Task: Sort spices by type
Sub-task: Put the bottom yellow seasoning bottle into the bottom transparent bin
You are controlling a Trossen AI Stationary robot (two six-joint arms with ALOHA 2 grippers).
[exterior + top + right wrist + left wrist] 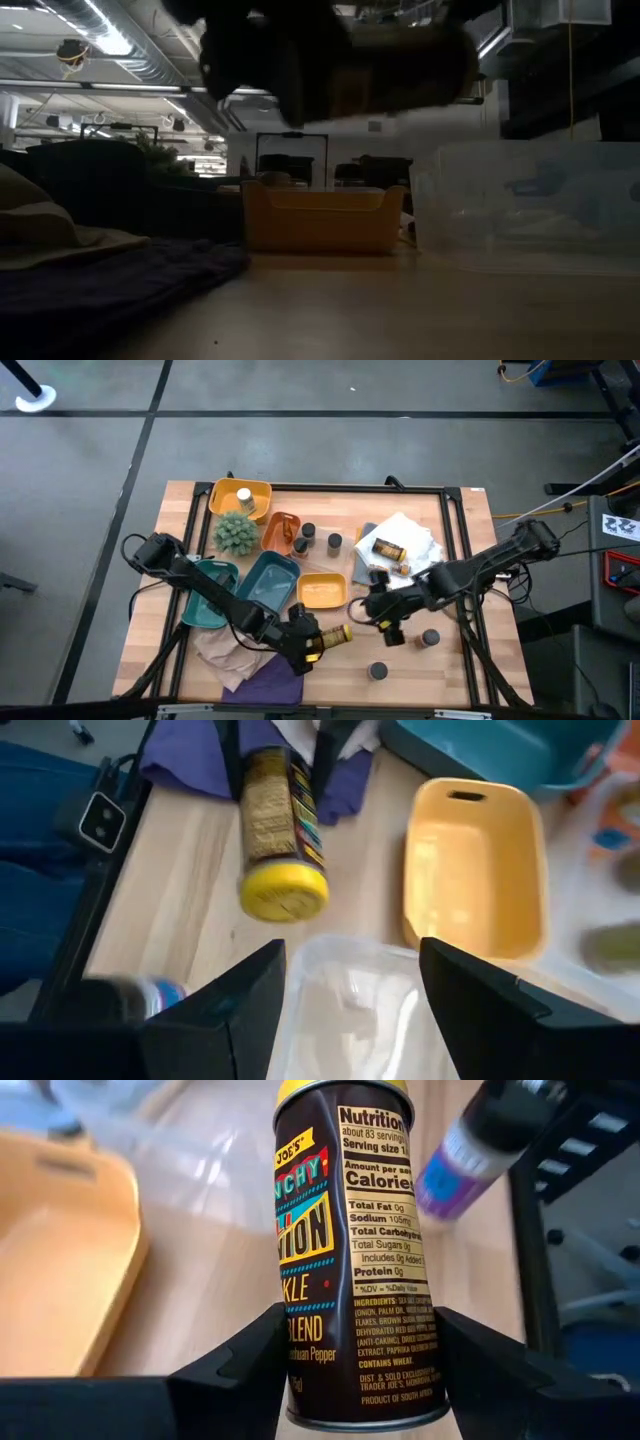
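My left gripper is near the table's front middle, shut on a dark brown spice jar with a yellow lid. The jar also shows in the left wrist view and the right wrist view. My right gripper is open and empty just right of it, over a clear plastic container. Other small jars stand on the table at the back and at the front right. One jar lies on a white cloth. My left gripper pinches the jar's side near its bottom end between its two fingers. The fingers come slanting down from the table's left to the jar. The jar lies level, its yellow lid pointing toward the right arm, lifted clear of the table.
A yellow tray sits just behind both grippers. Teal trays, an orange tray, a far yellow tray and a green plant fill the left back. Purple and beige cloths lie at the front left.
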